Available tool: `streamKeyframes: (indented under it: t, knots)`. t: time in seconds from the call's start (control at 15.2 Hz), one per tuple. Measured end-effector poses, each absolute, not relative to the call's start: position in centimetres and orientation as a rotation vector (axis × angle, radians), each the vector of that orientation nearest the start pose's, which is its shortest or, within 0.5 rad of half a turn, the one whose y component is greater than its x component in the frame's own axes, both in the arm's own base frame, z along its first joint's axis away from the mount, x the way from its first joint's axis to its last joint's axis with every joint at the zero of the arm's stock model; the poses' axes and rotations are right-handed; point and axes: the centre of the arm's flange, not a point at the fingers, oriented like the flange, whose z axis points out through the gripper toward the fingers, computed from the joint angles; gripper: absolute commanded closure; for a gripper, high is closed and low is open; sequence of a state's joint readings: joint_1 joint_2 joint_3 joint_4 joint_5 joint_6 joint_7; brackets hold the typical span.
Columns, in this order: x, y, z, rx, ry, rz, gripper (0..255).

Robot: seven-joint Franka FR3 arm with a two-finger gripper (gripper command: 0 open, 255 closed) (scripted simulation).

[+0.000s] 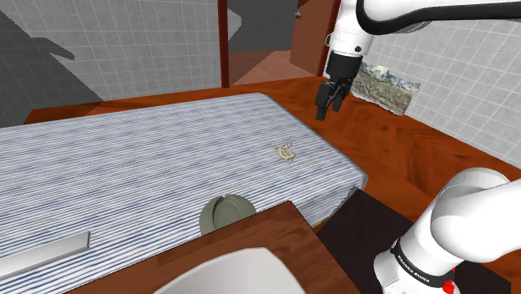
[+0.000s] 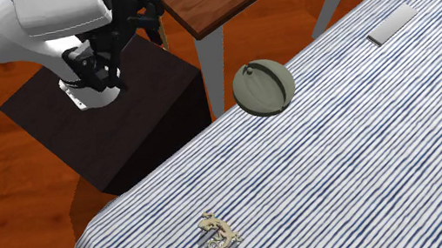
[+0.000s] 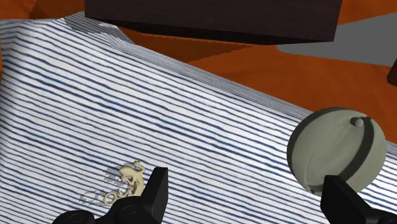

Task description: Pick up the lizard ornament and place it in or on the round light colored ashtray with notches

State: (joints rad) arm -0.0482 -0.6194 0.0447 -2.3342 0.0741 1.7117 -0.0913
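Nothing done yet. Hand [image 1: 326, 110] open, empty, up high, far from ashtray [image 1: 227, 213]. Lizard ornament [image 1: 285, 152] lies on striped bed [image 1: 125, 167], well apart from ashtray. Left: go down, grab, carry, drop in.

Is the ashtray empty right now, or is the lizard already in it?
Empty. Nothing lies in the ashtray; the lizard ornament rests apart from it on the striped cloth.

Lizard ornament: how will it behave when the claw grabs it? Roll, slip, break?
Probably light: the lizard ornament looks tiny beside the ashtray. Unlikely to roll, since it lies low and sprawled on the striped cloth. Its thin, wiry-looking parts could bend or snag, so the open claw should likely close across the body.
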Motion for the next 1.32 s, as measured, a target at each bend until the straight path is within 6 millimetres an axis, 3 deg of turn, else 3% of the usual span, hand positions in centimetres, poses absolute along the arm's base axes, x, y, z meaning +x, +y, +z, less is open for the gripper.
streamKeyframes:
  t: [1.32]
  knots:
    - [53.2, -8.3, 36.8, -3.099, -0.067, 0.064, 0]
